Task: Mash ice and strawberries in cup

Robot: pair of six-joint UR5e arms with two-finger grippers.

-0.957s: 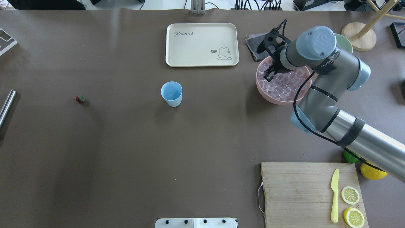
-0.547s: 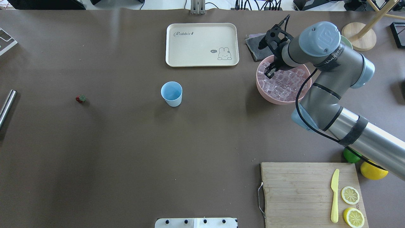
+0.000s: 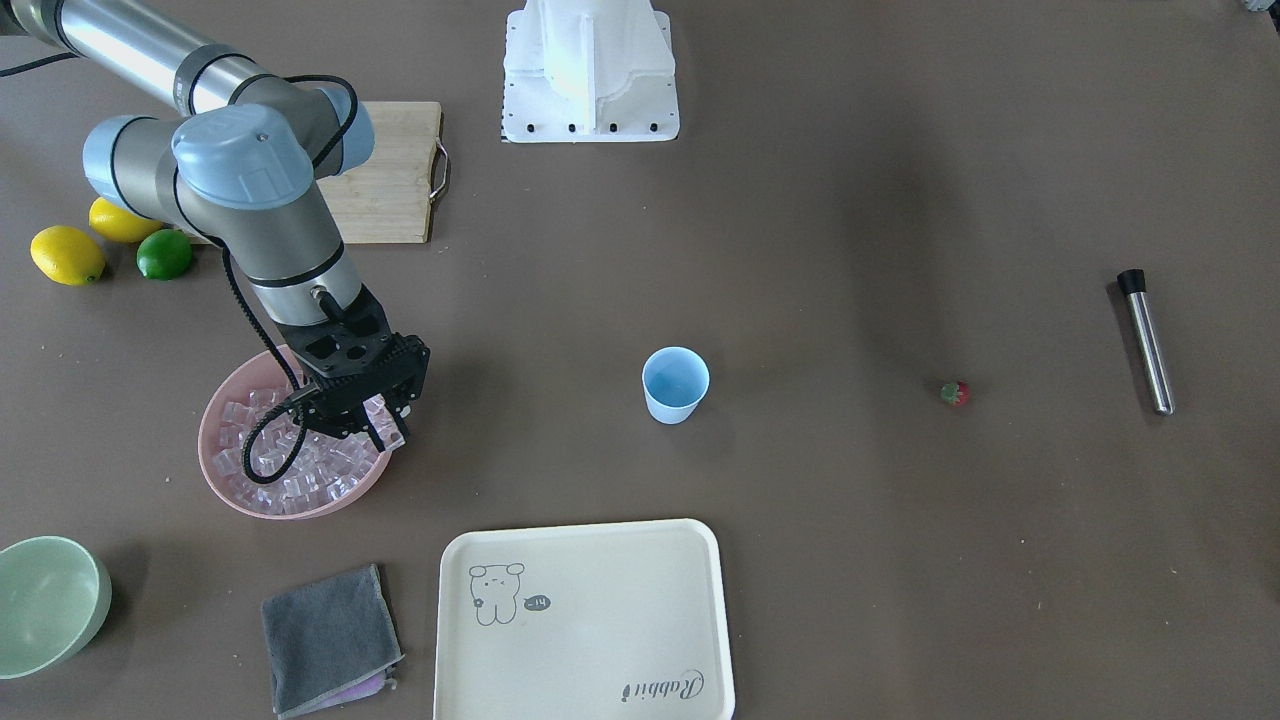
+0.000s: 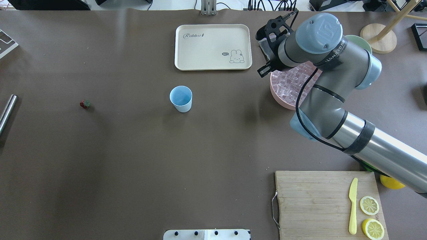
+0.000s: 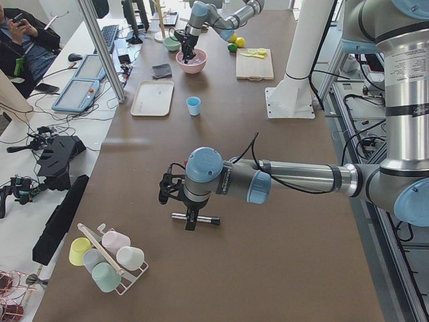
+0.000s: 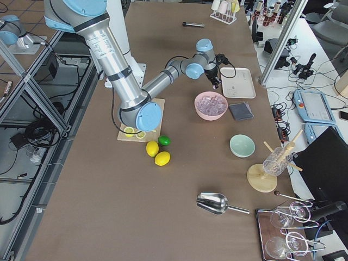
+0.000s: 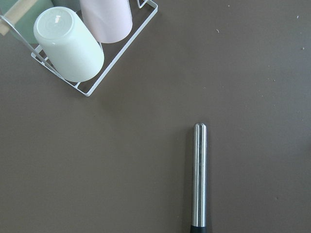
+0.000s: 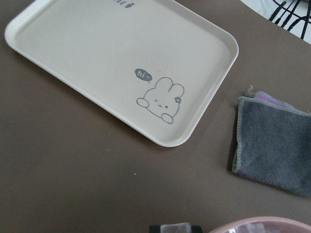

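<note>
Hanging at the rim of the pink bowl (image 4: 278, 98) of ice (image 4: 288, 83), the right pincer (image 3: 388, 432) is seen closed on one clear cube (image 8: 170, 227). The light blue cup (image 4: 181, 98) and the strawberry (image 4: 85, 104) are seen well apart on the surface (image 4: 133, 150). The left pincer (image 5: 190, 221) is positioned above a steel rod (image 7: 199, 174); it is fully open.

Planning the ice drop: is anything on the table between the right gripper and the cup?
Nothing visible. Bare table lies between the right gripper, which seems to hold ice, and the cup; the tray sits beyond that line.
</note>
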